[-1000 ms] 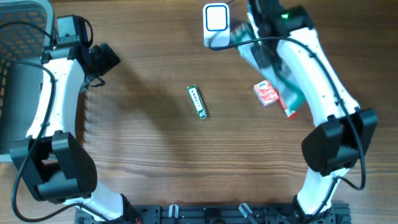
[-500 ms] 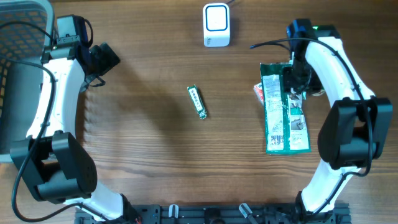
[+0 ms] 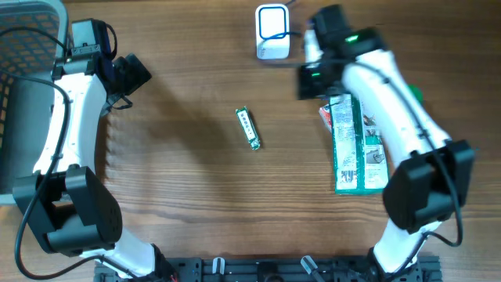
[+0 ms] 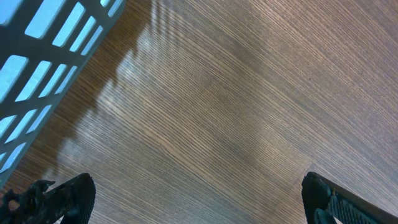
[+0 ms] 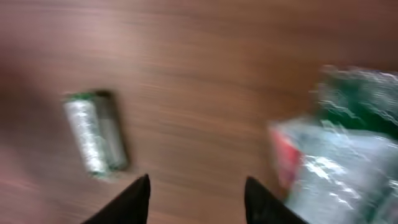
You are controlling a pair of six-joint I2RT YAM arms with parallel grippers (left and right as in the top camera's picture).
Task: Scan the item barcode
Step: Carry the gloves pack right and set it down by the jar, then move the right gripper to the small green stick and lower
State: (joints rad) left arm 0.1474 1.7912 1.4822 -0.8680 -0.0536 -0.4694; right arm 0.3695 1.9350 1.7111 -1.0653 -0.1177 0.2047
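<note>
You have a wooden table under both arms. The basket sits just outside your left gripper, whose fingers are spread wide over bare wood. The bag lies flat just beside your right gripper, on its base side. Those fingers stand apart with nothing between them. The scanner stands near that gripper, on its far side. The red pack touches the bag's edge. The stick lies further off, toward your left arm.
</note>
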